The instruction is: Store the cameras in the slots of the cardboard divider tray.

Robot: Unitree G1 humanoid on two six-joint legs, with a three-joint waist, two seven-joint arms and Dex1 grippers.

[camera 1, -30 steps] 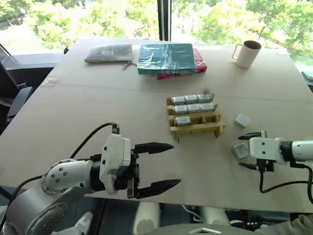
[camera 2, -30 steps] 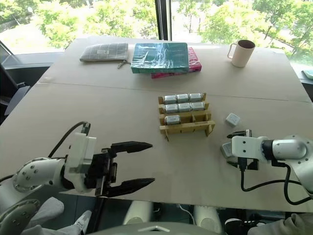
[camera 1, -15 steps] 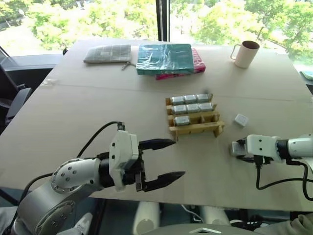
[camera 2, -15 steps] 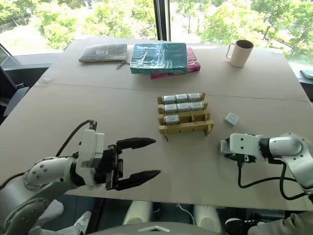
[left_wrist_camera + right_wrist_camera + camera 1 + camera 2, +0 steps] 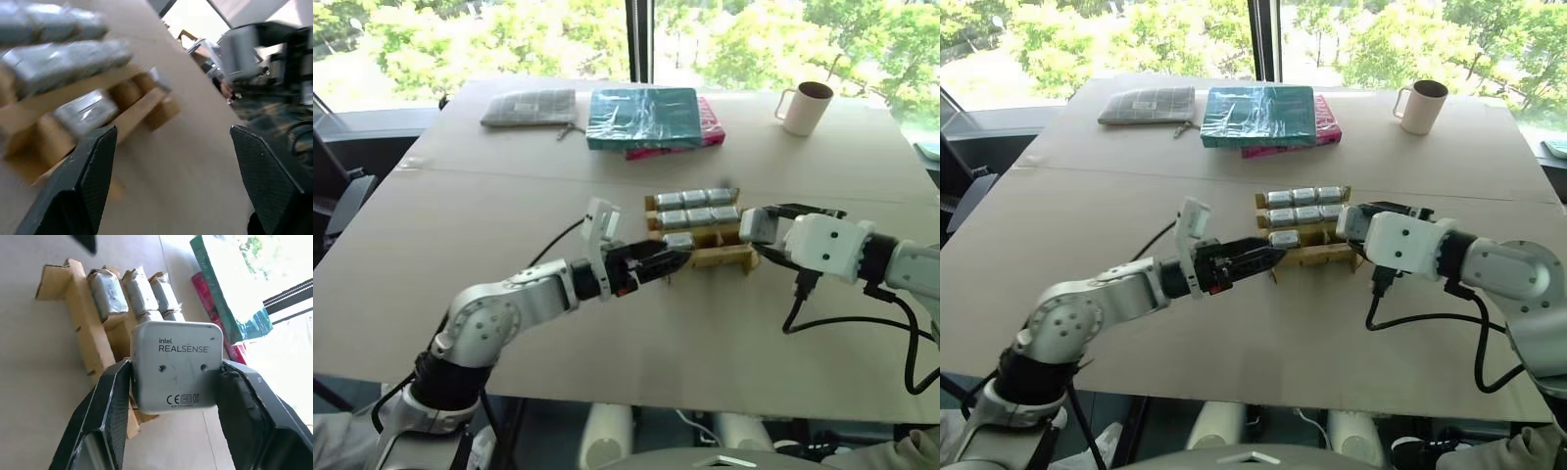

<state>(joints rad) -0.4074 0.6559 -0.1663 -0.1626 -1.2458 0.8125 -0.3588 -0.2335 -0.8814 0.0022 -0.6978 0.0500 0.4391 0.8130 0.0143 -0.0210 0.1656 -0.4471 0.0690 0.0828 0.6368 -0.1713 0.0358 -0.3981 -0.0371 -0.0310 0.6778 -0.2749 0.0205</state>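
The cardboard divider tray (image 5: 717, 258) lies at the table's middle. Several silver-grey cameras (image 5: 698, 215) fill its two far rows, and one more (image 5: 677, 240) sits in the third row's left cell. My right gripper (image 5: 760, 227) hovers at the tray's right end, shut on another camera (image 5: 176, 367), whose pale face reads "RealSense". My left gripper (image 5: 677, 260) reaches low over the table to the tray's near-left corner. Its fingers (image 5: 93, 171) stand wide apart with nothing between them, and the tray (image 5: 132, 112) shows just beyond.
At the back of the table stand a beige mug (image 5: 806, 106), a teal book (image 5: 643, 116) on a pink one (image 5: 711, 128), and a grey pouch (image 5: 530, 106). A black cable (image 5: 847, 318) loops under my right wrist.
My right gripper shut on a loose camera at the table's right, then lifted it up and left to the tray. My left gripper reached forward to the tray's near-left corner and rolled.
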